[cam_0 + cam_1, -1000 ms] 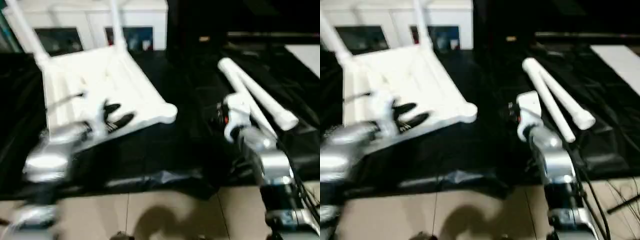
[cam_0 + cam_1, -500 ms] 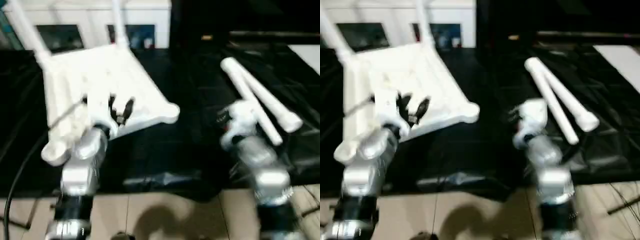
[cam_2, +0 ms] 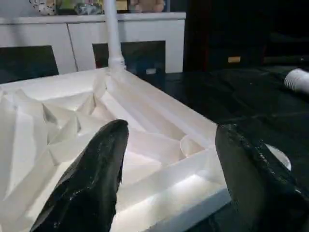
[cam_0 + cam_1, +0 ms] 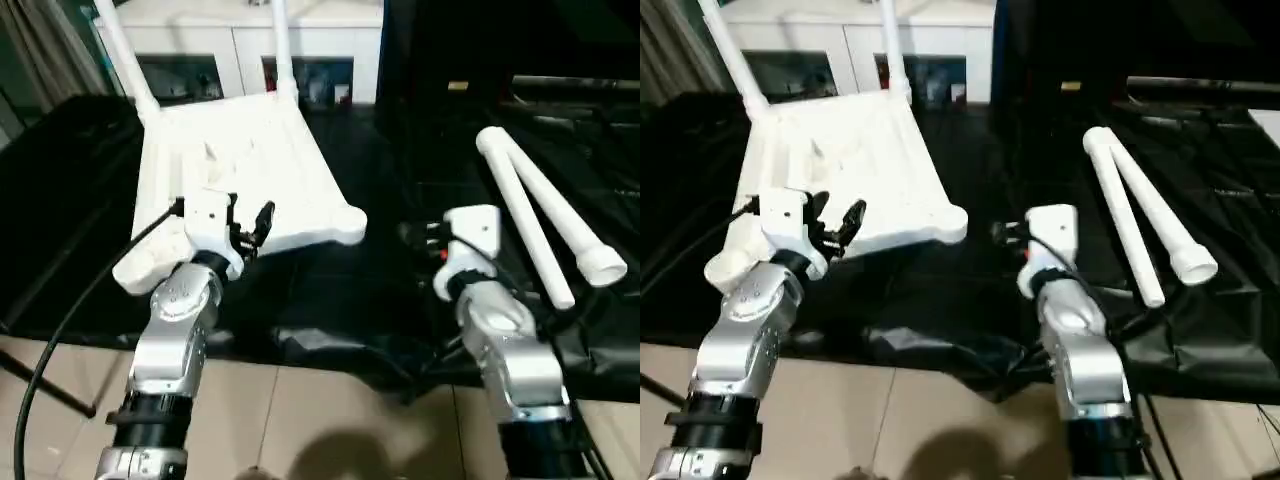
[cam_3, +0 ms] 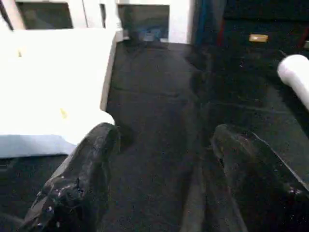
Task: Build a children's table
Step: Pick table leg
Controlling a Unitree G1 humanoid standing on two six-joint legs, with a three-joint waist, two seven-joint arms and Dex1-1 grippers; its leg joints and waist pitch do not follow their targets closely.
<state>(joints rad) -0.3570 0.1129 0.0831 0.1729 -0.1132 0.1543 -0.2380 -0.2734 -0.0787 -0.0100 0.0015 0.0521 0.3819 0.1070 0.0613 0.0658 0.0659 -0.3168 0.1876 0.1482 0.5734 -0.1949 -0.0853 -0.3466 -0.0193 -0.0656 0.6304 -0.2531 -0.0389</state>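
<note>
Table top [image 4: 240,170] lies upside down on the black-covered counter [image 4: 370,290], ribs up, two legs [image 4: 282,45] already standing in the far sockets. Two loose legs [image 4: 540,215] lie on my right side, touching at the far ends, long axes running away from me. My right gripper [image 5: 159,159] is nearer them, fingers spread wide, empty; the legs sit to its right. My left gripper [image 3: 166,164] hovers over the top's near edge, fingers wide, empty. I'd judge the right arm takes the next leg.
</note>
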